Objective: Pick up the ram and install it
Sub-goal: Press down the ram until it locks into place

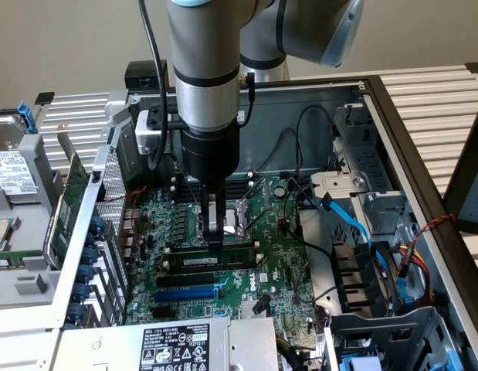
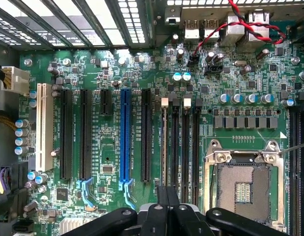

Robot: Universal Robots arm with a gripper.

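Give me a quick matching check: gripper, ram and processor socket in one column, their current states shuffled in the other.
Things:
1. gripper
2. ram
3. processor socket

States:
A. empty, no chip in it
B. sitting along a black slot right under the gripper
C. shut

Pairs: 1-C, 2-B, 3-A

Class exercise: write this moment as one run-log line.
gripper: shut | position: down on the ram | ram: lying along a memory slot beside the CPU socket | seating: cannot tell
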